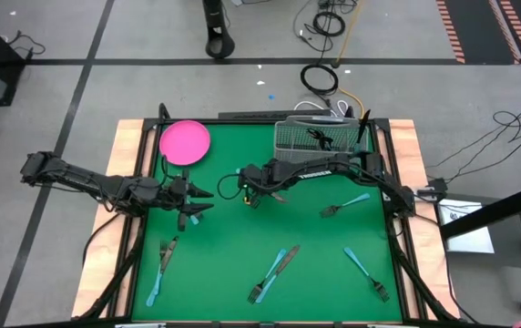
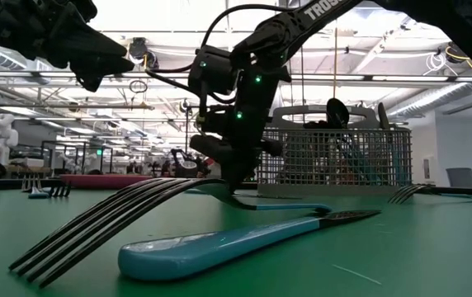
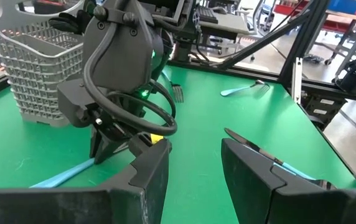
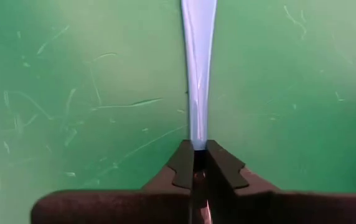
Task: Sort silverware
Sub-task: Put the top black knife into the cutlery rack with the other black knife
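Observation:
My right gripper (image 1: 248,195) is down at the middle of the green table, shut on a piece of silverware whose light blue handle (image 4: 198,74) runs away from the fingers; its metal head shows on their other side. My left gripper (image 1: 199,204) hovers open a little to the left, with nothing between its fingers (image 3: 150,171). More silverware lies flat on the mat: a fork (image 1: 338,209) at the right, pieces at the near right (image 1: 367,273), near middle (image 1: 274,271) and near left (image 1: 163,260). My right gripper pinches the narrow end of the light blue handle (image 4: 198,135) between its two fingertips. The fingers come steeply from above. The handle (image 3: 63,177) stretches out from the fingers low along the mat; whether it rests on the mat I cannot tell.
A round pink plate (image 1: 185,143) sits at the far left. A grey wire mesh basket (image 1: 308,137) with dark utensils in it stands at the far middle. In the low view a fork (image 2: 211,247) lies close to the camera. Wooden rails (image 1: 126,164) border the mat.

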Available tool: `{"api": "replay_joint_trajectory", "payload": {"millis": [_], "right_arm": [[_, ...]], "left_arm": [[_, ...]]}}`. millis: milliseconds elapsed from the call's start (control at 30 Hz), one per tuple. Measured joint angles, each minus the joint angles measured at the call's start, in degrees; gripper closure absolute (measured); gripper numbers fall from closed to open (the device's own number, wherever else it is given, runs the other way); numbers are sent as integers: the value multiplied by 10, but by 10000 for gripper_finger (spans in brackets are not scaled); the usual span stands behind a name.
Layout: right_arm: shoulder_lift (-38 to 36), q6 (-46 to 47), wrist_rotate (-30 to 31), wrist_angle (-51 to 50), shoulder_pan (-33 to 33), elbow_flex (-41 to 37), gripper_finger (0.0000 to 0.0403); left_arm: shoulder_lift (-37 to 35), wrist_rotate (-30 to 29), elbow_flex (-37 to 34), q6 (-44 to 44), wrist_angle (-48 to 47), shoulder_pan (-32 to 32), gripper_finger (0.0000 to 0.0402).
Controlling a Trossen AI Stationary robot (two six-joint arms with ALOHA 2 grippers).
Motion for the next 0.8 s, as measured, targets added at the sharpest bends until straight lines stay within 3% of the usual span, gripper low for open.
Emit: {"api": "replay_joint_trajectory", "payload": {"millis": [800], "right_arm": [[-44,-22,13,21,3,-5,401]], "left_arm": [[0,2,0,0,-1,0,252]]}}
